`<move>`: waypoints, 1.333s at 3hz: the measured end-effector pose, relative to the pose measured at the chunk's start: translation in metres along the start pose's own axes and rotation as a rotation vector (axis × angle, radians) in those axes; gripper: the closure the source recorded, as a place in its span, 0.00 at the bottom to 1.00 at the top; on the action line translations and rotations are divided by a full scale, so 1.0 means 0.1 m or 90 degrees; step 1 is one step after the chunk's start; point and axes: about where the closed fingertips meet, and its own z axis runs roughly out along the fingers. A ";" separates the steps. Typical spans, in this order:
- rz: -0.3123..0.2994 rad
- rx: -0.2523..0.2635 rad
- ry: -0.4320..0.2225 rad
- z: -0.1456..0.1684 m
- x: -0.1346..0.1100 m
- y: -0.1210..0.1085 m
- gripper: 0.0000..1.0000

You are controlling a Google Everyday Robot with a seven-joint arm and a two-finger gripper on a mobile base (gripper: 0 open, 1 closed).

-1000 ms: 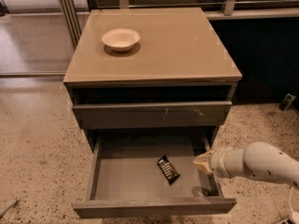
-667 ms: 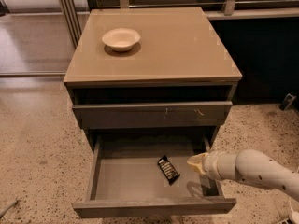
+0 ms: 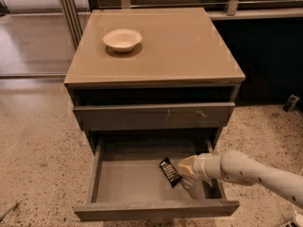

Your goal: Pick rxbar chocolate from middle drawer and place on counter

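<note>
The rxbar chocolate (image 3: 170, 171), a small black bar with white lettering, lies flat on the floor of the open middle drawer (image 3: 128, 178), right of centre. My gripper (image 3: 185, 170) reaches into the drawer from the right on a white arm and sits just right of the bar, its tip next to the bar's right end. The tan counter (image 3: 175, 41) caps the grey cabinet above.
A white bowl (image 3: 122, 39) stands on the counter's back left. The grey drawer front (image 3: 154, 115) above the open drawer has small pale scratches. Speckled floor surrounds the cabinet; metal rails run behind it.
My gripper has moved left inside the drawer, from near the right wall to right beside the bar. The bar has not moved.
</note>
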 end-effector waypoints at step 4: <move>-0.039 -0.001 0.066 0.28 0.24 0.16 0.35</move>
